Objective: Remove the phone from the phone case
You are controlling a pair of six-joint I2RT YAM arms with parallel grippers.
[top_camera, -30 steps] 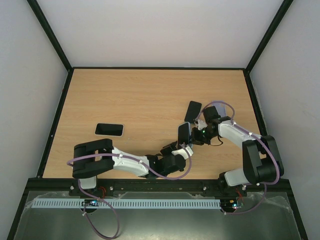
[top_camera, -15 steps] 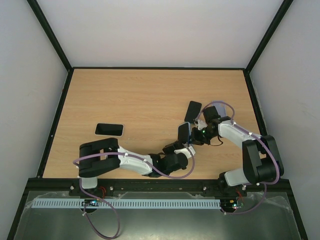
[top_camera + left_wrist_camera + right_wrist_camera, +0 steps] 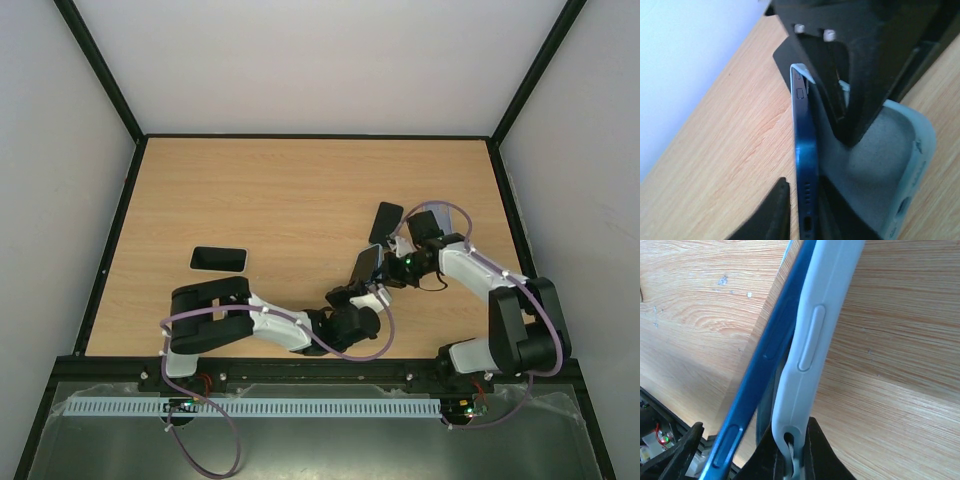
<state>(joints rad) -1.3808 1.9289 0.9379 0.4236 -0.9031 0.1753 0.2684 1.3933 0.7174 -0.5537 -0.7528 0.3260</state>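
Toward four o'clock from the wooden desk's (image 3: 260,200) centre, I am clamping the pale grey rubbery phone case (image 3: 810,340) in my right end effector (image 3: 792,445) and pinching the slim blue phone (image 3: 805,145) by its port end with my left end effector (image 3: 804,200); one long side is gaping free, and the rest seemingly needs pulling out.

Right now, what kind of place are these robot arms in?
Probably a robot test booth, not a home: a bare wooden table, plain white walls in a black frame, and the left arm and right arm bolted at the table's near edge.
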